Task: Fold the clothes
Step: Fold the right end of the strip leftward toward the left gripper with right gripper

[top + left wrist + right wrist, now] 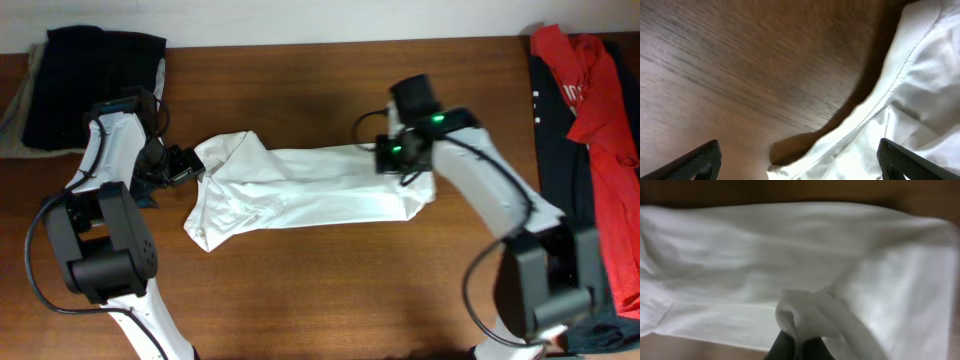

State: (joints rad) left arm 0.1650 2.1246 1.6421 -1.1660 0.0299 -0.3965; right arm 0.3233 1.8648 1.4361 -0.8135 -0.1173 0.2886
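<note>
The white T-shirt lies folded lengthwise across the middle of the brown table; its chest print is hidden. My left gripper is open at the shirt's left end, its fingers spread wide either side of a hemmed white edge that lies on the wood. My right gripper is over the shirt's right end, shut on a pinched fold of the white fabric, with the rest of the shirt spread out beyond it.
Black folded garments lie at the back left corner. A red shirt lies over dark clothes along the right edge. Bare wood shows in front of the shirt.
</note>
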